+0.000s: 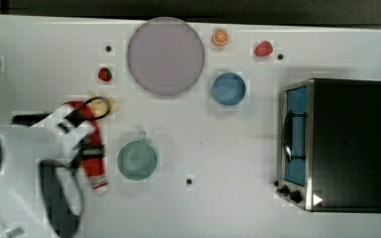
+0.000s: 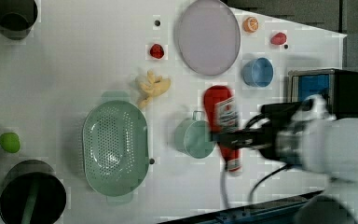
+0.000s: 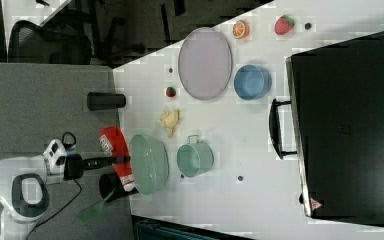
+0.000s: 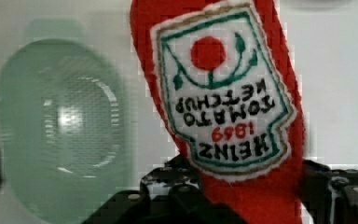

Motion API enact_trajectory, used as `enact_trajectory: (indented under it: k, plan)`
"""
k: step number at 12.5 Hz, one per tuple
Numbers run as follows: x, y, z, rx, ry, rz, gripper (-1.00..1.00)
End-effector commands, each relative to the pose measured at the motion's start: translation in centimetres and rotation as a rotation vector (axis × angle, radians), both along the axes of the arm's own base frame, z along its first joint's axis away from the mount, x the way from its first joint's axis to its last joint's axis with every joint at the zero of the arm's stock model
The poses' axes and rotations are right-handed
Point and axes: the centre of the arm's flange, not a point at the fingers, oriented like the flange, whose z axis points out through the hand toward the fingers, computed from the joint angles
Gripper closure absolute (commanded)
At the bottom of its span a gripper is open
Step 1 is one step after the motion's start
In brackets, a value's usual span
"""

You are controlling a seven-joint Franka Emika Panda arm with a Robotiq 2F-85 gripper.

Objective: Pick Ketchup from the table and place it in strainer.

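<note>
Clamping the Ketchup [image 2: 222,122] near its cap end, the gripper [image 2: 228,139] holds it above the table [image 2: 74,56].

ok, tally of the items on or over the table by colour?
Red: 3, Ketchup, two strawberries
Green: 4, strainer, cup, ball, utensil in the black pot
Blue: 1, bowl
Orange: 1, orange half
Yellow: 1, yellow item
Lilac: 1, plate
Black: 3, two containers, oven
Total: 14

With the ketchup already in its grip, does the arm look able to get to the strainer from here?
Probably yes. The gripper holds the Ketchup lifted, and the strainer lies open-topped with nothing inside; the green cup stands on its far side, not between.
</note>
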Motion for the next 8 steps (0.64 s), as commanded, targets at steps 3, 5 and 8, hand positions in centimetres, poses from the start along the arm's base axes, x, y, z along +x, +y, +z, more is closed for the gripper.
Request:
enact_trajectory:
  k: [3,5,8]
  plan:
    - [-1.7,7.5,-4.8,0.129,0.006,-0.252,-0.23]
    - [-2.1,9.8,-7.7,0.192,0.040,-0.261,-0.23]
    - [-1.8,11.4,-12.2,0.277,0.075,-0.270,-0.51]
